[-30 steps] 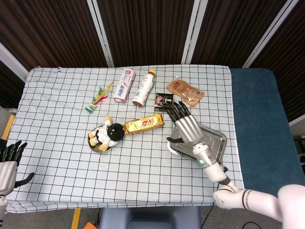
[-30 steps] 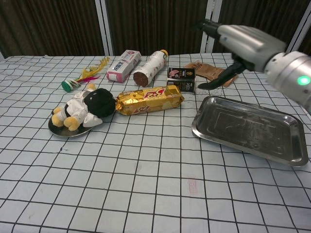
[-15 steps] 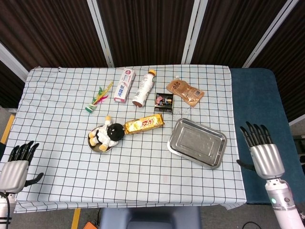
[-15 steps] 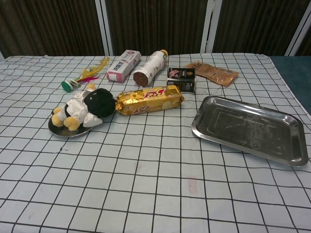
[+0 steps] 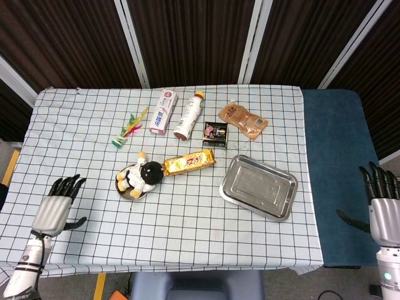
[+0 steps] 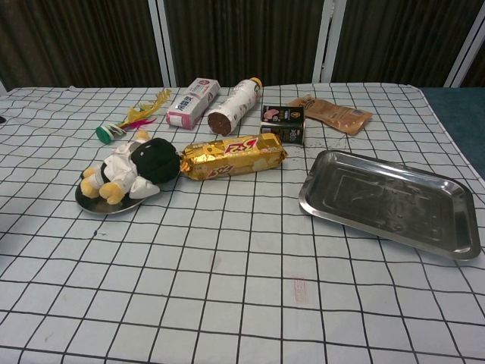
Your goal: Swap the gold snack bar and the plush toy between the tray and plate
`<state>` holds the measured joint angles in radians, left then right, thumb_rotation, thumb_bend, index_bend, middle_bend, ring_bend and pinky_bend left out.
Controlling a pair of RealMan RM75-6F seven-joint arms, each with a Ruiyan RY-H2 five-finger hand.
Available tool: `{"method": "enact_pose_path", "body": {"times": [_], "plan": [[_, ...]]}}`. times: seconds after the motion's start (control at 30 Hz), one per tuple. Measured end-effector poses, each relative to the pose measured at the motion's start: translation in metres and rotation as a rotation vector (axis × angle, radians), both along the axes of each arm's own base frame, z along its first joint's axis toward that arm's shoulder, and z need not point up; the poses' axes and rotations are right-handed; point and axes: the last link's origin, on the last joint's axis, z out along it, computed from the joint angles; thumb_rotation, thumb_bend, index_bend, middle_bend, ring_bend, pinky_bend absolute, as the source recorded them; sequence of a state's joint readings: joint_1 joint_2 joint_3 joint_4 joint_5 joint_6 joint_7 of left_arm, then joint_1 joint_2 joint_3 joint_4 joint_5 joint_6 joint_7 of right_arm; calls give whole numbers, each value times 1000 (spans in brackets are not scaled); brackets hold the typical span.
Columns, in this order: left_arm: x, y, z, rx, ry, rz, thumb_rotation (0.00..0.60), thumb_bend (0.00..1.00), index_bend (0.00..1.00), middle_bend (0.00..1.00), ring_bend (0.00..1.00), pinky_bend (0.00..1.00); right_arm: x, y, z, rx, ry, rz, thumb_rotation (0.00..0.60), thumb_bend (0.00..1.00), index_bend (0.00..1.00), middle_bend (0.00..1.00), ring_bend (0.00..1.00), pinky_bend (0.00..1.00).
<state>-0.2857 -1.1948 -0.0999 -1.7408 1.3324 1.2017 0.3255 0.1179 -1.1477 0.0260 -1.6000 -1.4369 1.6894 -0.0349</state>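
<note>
The gold snack bar (image 5: pixel 189 162) (image 6: pixel 233 156) lies on the checked cloth between the plate and the tray, its left end against the toy's head. On the small round plate (image 5: pixel 125 191) (image 6: pixel 97 205) lies the plush toy (image 5: pixel 141 175) (image 6: pixel 133 168), black-headed with a white body. The steel tray (image 5: pixel 257 186) (image 6: pixel 389 202) sits to the right with nothing in it. My left hand (image 5: pixel 56 209) hovers open over the table's front left corner, fingers spread. My right hand (image 5: pixel 382 205) is open off the table's right side, over the blue surface. Only the tips of my left hand's fingers show in the chest view, at its left edge.
Along the back stand a pink-and-white box (image 5: pixel 162 110), a lying bottle (image 5: pixel 189 115), a small dark box (image 5: pixel 214 132), a brown pouch (image 5: pixel 243 120) and a feathered shuttlecock (image 5: pixel 129 128). The blue surface (image 5: pixel 340 162) borders the table on the right.
My right hand has drawn back from over the tray, off the table to the far right. My left hand has come inward over the front left corner. The objects have not moved.
</note>
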Motion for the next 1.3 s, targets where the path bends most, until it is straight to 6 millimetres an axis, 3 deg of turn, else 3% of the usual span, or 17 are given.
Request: {"method": "enact_pose_path", "body": {"times": [0.23,0.43,0.83,1.3], "plan": [[31,40,-42,-79,-26,-18,600,205,0,0,0,0,1,5,5,9,-43,40,600,38,0,0,0,0],[35,67,-61,-89,-33,20,600,202,0,0,0,0,2,8,6,5,-51,63,600,38,0,0,0,0],[51,91,-96,-134,-56,33,600,199,0,0,0,0,3,7,3,1,-63,70,600,38,0,0,0,0],[57,115,-116,-68,-48,-16,600,273,15,1,0,0,3,6,0,22,-66,70,600,38,0,0,0,0]]}}
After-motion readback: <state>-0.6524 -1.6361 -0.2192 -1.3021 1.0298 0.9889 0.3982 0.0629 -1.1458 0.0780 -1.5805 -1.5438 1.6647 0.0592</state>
